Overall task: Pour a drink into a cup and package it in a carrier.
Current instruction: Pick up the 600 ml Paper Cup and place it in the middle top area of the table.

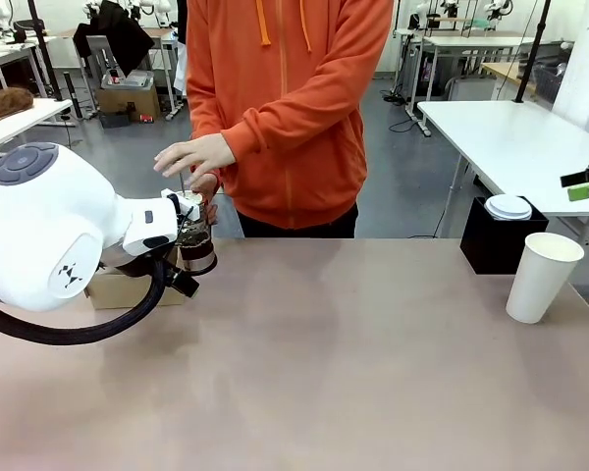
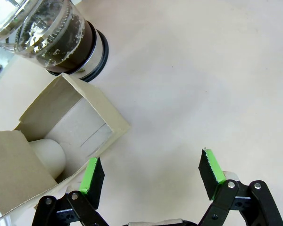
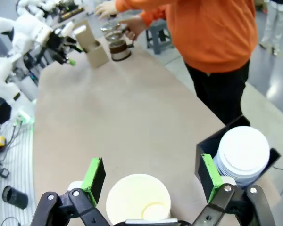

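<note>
Surface (image 1: 324,373): tan, wide. Person (image 1: 285,108) in orange hoodie at far side, hand (image 1: 191,155) over pitcher (image 1: 196,247). Black box (image 1: 496,240) at right, topped with lids (image 1: 508,206). Carrier (image 2: 99,113) at left, just beside pitcher. Cup (image 1: 543,277) upright, lidless, near black box. Drink (image 2: 68,42), brown, inside pitcher. Left end effector (image 2: 151,160) released, over carrier edge. Right end effector (image 3: 151,162) released, above cup, apart.

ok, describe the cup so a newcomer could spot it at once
Take the tan table and go to its right end, seen from the robot's side. A black box stacked with white lids stands there, and the cup is beside it, nearer the robot. It is the tall, tapered white paper one, open-topped, unlike the squat dark box.
</note>
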Motion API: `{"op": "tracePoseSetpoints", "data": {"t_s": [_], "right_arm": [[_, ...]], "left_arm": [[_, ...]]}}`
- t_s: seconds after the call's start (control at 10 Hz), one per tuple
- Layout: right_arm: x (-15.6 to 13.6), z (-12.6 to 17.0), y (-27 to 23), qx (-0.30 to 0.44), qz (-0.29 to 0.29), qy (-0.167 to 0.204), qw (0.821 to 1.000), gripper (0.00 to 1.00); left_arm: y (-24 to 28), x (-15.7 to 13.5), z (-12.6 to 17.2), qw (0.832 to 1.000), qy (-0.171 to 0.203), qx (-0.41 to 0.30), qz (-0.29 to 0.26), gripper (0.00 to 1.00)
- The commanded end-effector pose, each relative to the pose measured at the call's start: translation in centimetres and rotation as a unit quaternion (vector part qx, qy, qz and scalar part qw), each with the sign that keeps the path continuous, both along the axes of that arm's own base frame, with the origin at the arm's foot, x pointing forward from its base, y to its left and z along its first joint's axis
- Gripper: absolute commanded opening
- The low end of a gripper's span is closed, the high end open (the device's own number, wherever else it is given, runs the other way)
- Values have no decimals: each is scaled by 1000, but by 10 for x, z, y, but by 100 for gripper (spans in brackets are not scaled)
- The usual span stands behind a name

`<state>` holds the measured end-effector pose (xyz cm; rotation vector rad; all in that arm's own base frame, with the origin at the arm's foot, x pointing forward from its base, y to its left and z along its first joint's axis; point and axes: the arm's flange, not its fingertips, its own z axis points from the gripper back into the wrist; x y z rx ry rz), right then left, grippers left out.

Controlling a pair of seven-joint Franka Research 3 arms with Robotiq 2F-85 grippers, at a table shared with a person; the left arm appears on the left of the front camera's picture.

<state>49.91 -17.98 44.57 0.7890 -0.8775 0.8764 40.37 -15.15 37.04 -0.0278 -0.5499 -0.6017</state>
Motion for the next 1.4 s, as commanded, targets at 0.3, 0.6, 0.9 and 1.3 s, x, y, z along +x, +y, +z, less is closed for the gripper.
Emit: {"op": "tracePoseSetpoints", "data": {"t_s": [0.3, 0.6, 0.9, 1.3], "right_arm": [[-7, 19, 6, -11, 2, -3, 1000, 100], [-11, -23, -36, 65, 23, -38, 997, 100], [-27, -73, -70, 123, 18, -78, 989, 100], [-40, -126, -88, 157, 16, -106, 982, 100]], "left_arm": [[0, 0, 0, 1000, 0, 0, 0, 100], [0, 0, 0, 1000, 0, 0, 0, 100], [0, 0, 0, 1000, 0, 0, 0, 100], [0, 0, 0, 1000, 0, 0, 0, 100]]}}
